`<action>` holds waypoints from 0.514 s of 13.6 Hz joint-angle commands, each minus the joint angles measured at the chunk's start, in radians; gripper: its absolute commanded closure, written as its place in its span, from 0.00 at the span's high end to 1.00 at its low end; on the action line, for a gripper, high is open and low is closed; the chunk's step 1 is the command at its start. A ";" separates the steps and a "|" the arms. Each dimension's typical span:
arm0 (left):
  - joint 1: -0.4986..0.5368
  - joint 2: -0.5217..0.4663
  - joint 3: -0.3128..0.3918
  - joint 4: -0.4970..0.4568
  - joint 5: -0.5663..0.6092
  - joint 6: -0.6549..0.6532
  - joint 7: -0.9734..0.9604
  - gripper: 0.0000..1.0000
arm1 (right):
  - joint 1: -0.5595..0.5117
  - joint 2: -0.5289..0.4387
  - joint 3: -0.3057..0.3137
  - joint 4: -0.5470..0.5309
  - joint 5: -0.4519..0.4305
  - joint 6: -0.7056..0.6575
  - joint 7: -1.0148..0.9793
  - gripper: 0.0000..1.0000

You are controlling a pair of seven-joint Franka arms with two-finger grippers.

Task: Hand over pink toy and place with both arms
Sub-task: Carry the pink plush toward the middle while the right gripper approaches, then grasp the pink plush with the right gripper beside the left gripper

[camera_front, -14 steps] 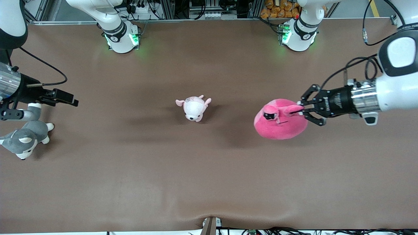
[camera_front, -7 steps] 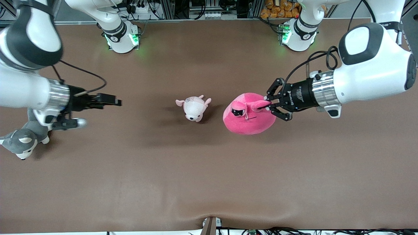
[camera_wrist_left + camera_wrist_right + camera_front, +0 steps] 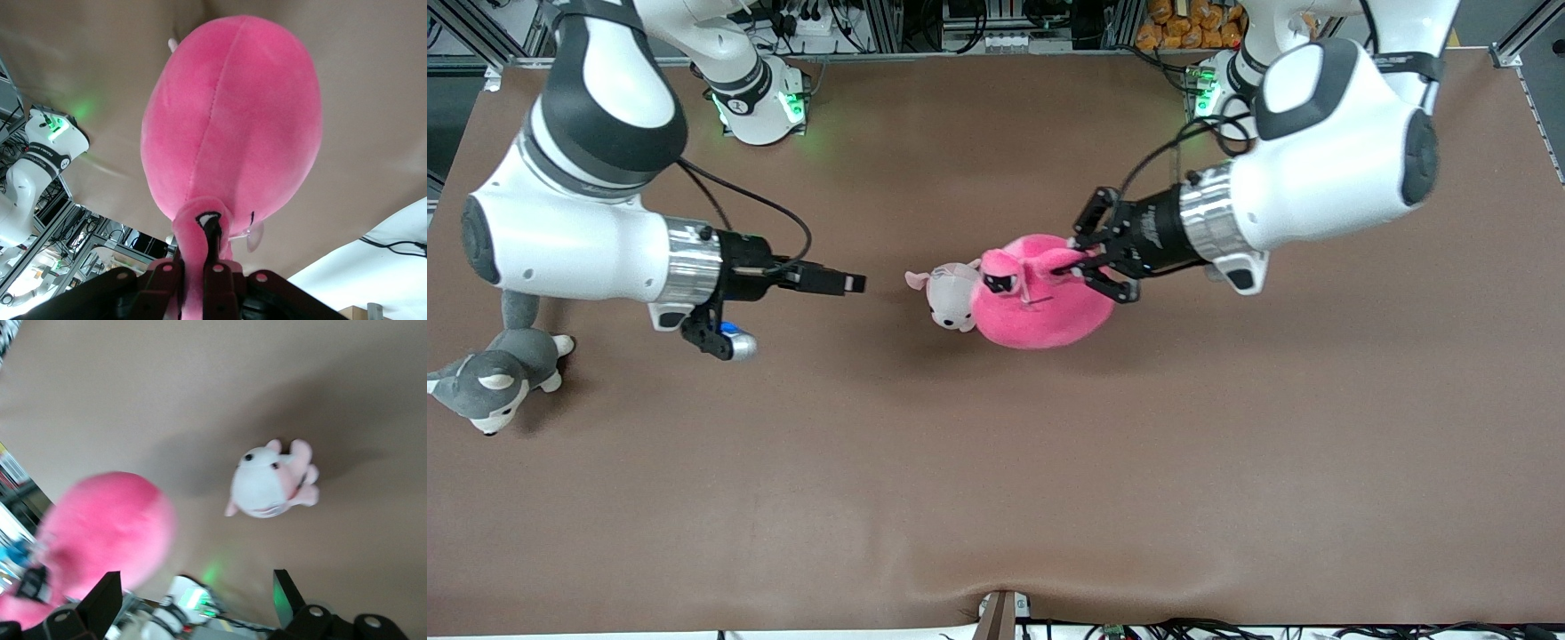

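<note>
I have the pink toy [image 3: 1040, 302] pinched by an ear in my left hand [image 3: 1083, 263], aloft over mid-surface; my right hand [image 3: 852, 284] is spread wide nearby. Handover and placing remain.

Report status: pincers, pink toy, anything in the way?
Left pincer shut on pink toy's ear, toy aloft mid-table. Right pincer open, facing it. Small pale plush on the table between them, partly under the toy.

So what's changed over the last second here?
The left gripper, shut on the pink toy by its ear, carried it toward the right arm's end, over the pale plush. The open right gripper advanced to meet it. Pale plush and grey husky stayed put.
</note>
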 commanded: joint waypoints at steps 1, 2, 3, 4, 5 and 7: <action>-0.044 0.013 0.006 0.033 0.003 0.034 -0.036 0.00 | 0.031 0.036 -0.010 0.044 0.141 0.027 0.192 1.00; -0.046 0.013 0.003 0.033 0.000 0.036 -0.037 0.00 | 0.030 0.047 -0.010 0.044 0.209 0.028 0.225 1.00; -0.048 0.015 0.001 0.033 -0.001 0.039 -0.037 0.00 | 0.030 0.048 -0.010 0.041 0.258 0.028 0.254 1.00; -0.048 0.015 0.001 0.033 -0.001 0.039 -0.037 0.00 | 0.034 0.054 -0.010 0.039 0.290 0.029 0.288 1.00; -0.048 0.016 0.001 0.033 -0.006 0.040 -0.039 0.00 | 0.053 0.060 -0.010 0.039 0.324 0.037 0.323 1.00; -0.049 0.025 0.000 0.033 -0.011 0.043 -0.039 0.00 | 0.099 0.062 -0.010 0.032 0.349 0.083 0.394 1.00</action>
